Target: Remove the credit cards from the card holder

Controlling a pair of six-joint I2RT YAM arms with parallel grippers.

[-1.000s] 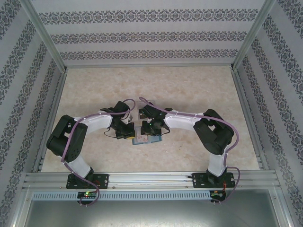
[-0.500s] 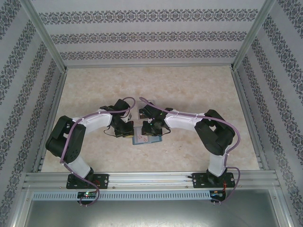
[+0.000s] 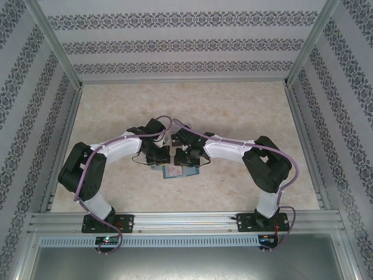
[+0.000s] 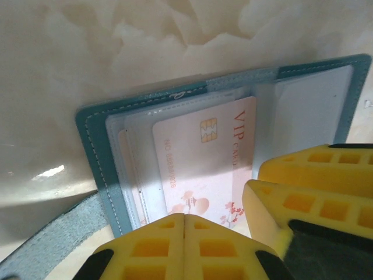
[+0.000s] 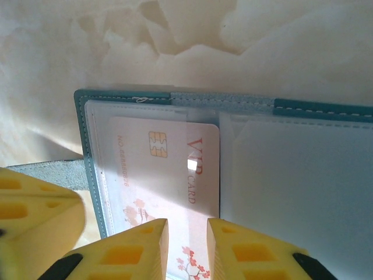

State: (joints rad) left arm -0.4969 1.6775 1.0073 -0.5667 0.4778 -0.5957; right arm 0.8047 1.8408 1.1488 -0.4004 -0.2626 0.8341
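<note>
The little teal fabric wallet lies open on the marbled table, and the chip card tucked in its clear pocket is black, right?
Not quite. The teal fabric wallet does lie open on the pale marbled table, but the chip card in its clear pocket is pale pinkish-white with red VIP lettering, not black. The right wrist view shows it.

Lettering on the pale credit card (image 5: 166, 181)
Red "VIP CARD" runs along it; its "NO." line of digits is too blurred to read.

Top camera high at the near edge, looking down on the counter (image 3: 233, 111), both wrist cameras close over the same card holder (image 4: 93, 151), seemingly facing alike.
</note>
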